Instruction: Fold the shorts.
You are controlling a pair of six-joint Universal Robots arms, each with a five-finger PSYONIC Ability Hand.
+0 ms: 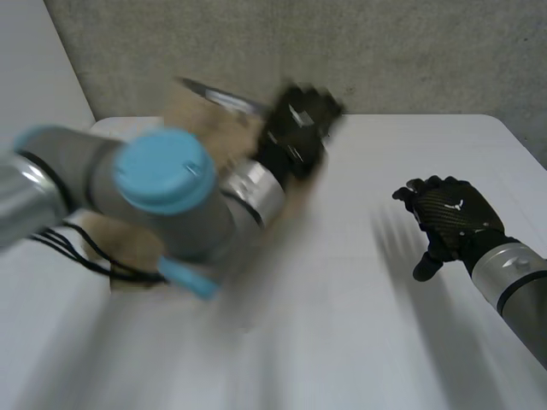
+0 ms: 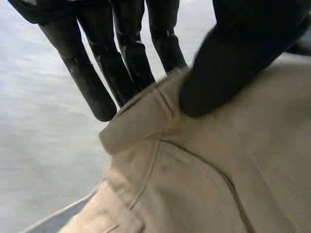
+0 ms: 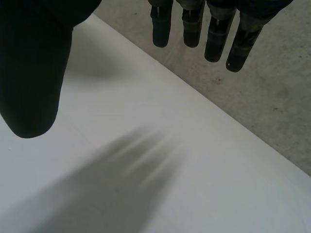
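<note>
The tan shorts lie at the table's left, mostly hidden under my left arm. My left hand is raised over the far middle of the table and is shut on the shorts. In the left wrist view its thumb presses the tan cloth against the fingers at a seamed edge, which bends over between them. My right hand hovers over the table's right side, open and holding nothing. The right wrist view shows its fingers straight and apart from the thumb above the bare table.
The white table spreads across the middle and right. Its far edge runs below my right hand's fingertips, with the grey wall beyond. A grey wall stands behind the table.
</note>
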